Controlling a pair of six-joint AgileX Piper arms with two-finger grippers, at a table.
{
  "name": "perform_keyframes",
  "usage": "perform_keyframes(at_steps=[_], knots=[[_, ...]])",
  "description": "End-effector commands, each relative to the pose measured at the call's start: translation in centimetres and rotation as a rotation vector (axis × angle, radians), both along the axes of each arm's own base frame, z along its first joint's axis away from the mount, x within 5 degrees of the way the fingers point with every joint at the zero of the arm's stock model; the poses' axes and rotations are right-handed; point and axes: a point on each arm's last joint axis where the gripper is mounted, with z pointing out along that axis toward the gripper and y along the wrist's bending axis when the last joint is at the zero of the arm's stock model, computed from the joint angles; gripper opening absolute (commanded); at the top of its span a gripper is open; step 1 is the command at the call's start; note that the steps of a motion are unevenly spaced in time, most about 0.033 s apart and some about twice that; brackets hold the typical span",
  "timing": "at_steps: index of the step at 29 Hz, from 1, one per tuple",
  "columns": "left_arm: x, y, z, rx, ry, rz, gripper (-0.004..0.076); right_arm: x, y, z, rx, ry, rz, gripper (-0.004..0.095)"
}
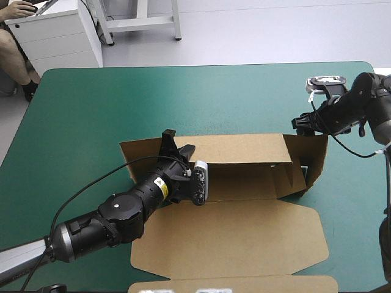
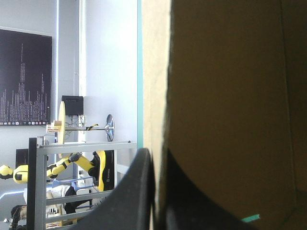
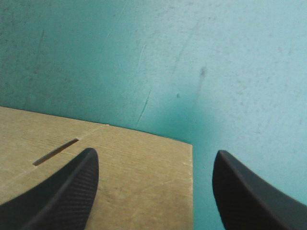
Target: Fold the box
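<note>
Left gripper [image 1: 174, 143] pinches the brown box's [image 1: 244, 238] raised far wall; right gripper [image 3: 156, 158] hovers spread above its corner.

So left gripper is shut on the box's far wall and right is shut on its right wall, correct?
No: the right gripper is open, fingers apart above the box's edge and the teal-green cover, per the right wrist view. The left gripper is shut on the far wall.
</note>
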Motion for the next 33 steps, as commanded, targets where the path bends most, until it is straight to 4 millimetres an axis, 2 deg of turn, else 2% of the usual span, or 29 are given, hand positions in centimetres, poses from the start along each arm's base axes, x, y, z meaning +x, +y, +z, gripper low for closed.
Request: perform_keyframes(at_steps=[1, 7, 12, 23, 27, 33], knots=[[-0.2, -0.2, 1.2, -0.058, -0.005, -0.014, -0.0008, -2.0, 0.3, 1.4, 0.029, -0.009, 0.029, 0.0634], [0.1, 0.3, 1.2, -0.080, 0.007, 0.061, -0.0008, -2.2, 0.2, 0.9, 0.028, -0.033, 0.018, 0.0634], [0.6, 0.8, 2.0, -0.152, -0.057, 0.145, -0.0008, -2.1, 0.2, 0.8, 0.019, -0.041, 0.019, 0.0634], [0.7, 0.8, 2.2, -0.159, -0.078, 0.148, -0.0007, -2.9, 0.3, 1.0, 0.026, 0.003, 0.037, 0.0634], [0.7, 0.8, 2.2, -0.154, -0.081, 0.146, -0.0007, -4.3, 0.8, 1.8, 0.080, -0.081, 0.041, 0.0634], [0.7, 0.8, 2.2, -0.151, -0.084, 0.145, -0.0007, -6.6, 1.5, 0.3, 0.134, -0.178, 0.087, 0.0634]])
